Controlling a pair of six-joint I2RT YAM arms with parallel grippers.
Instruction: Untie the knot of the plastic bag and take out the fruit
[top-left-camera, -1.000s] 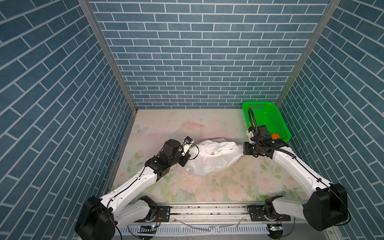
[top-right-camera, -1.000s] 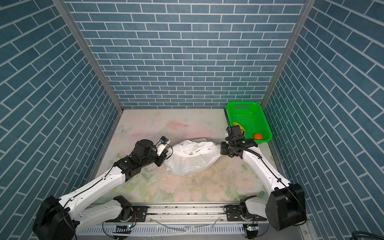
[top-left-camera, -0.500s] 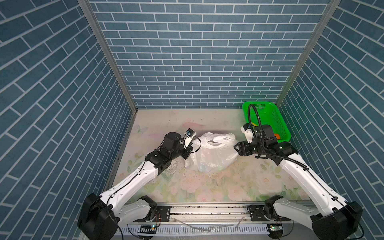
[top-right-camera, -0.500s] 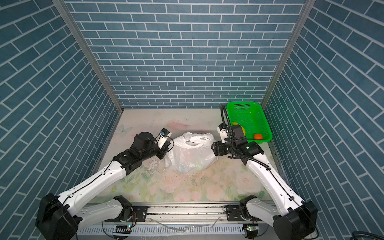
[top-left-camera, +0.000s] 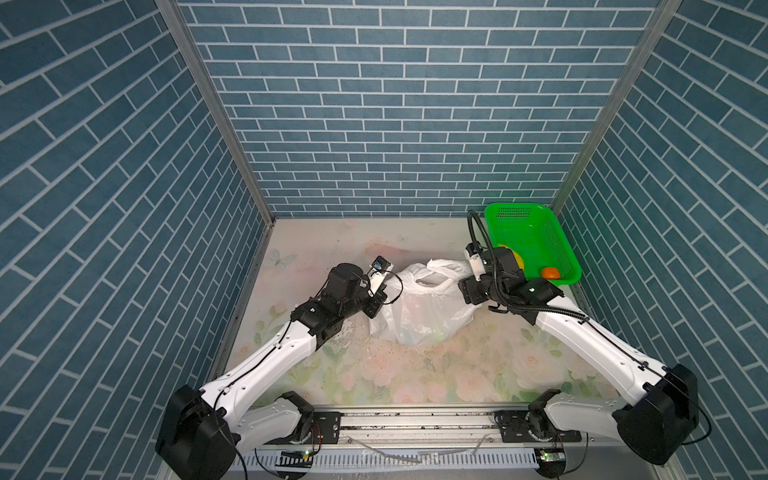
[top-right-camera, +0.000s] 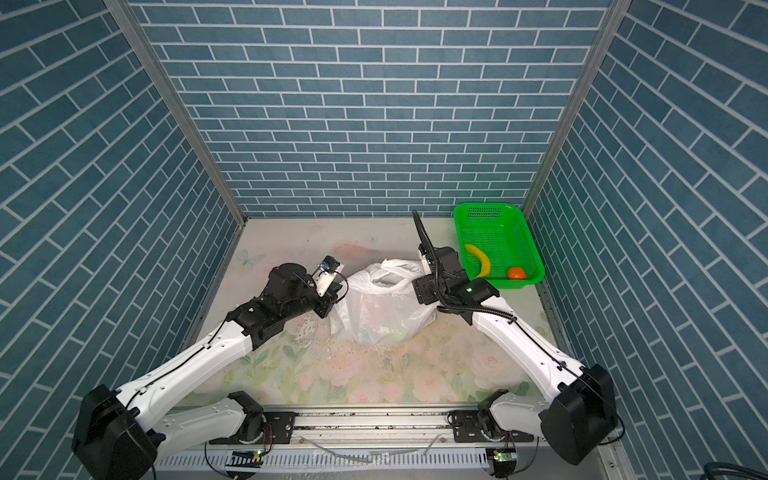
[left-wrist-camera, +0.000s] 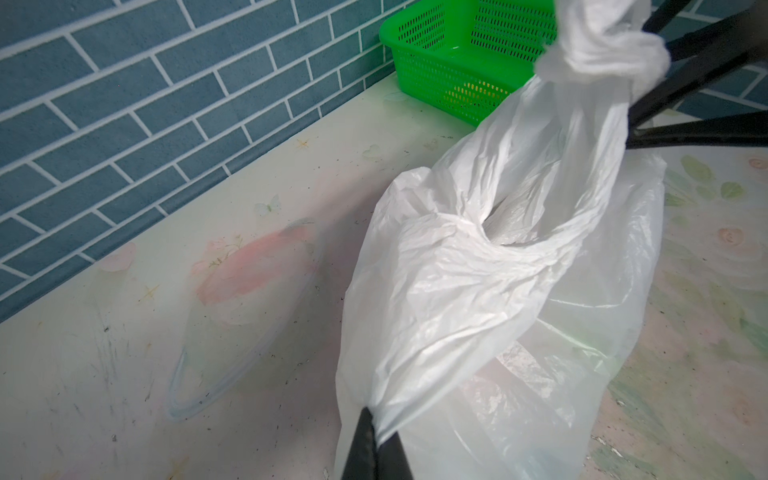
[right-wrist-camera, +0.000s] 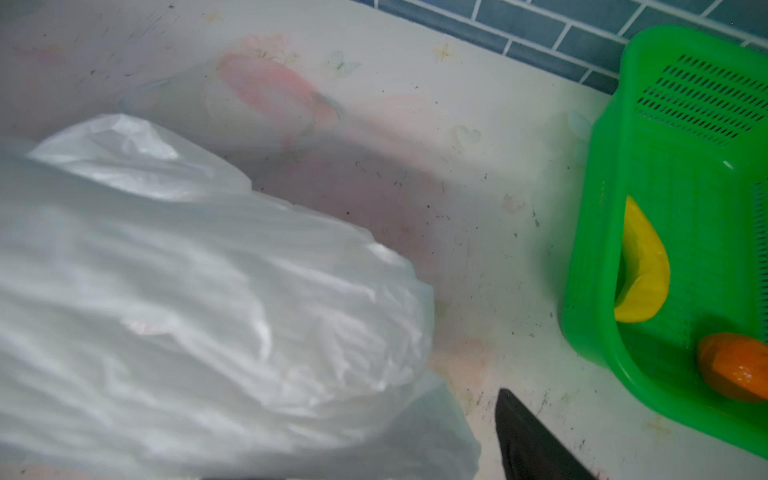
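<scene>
The right gripper (top-left-camera: 464, 290) is now spread and released at 3 o'clock of the plastic bag (top-left-camera: 419, 307), which is slumped back at table centre, mouth gaping. The left gripper (left-wrist-camera: 370, 419) is kept pinched on the 9 o'clock handle. The knot (left-wrist-camera: 602, 50) is seen bunched beside the right fingers, and reaching in is judged possible next.

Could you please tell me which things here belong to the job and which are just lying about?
Job: plastic bag, banana, orange, green basket holding both fruits.
Lying about: dark specks scattered on the table.
</scene>
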